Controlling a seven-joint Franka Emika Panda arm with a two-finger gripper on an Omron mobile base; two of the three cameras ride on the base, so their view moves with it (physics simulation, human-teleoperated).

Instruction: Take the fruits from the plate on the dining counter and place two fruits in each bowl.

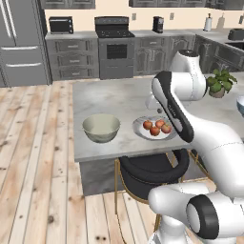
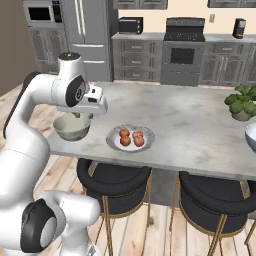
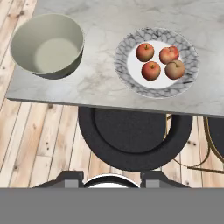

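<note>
Several small red-orange fruits [image 3: 151,70] lie together on the white plate [image 3: 183,83] with its grey patterned rim, near the front edge of the dining counter [image 3: 100,83]. The beige-grey bowl [image 3: 47,46] stands empty to the plate's left. The white and light-blue bowl [image 2: 251,137] sits far right on the counter, cut by the frame edge. My gripper [image 3: 111,177] hangs open and empty high above the counter's front edge, between the bowl and the plate. From the right base view the gripper [image 2: 80,116] hovers over the beige-grey bowl [image 2: 72,127], left of the plate [image 2: 114,140].
Two black round stools [image 2: 114,182] with gold legs stand under the counter's front edge. A potted plant [image 2: 242,102] stands at the counter's far right. Grey cabinets, an oven and a fridge line the back wall. The floor is wooden.
</note>
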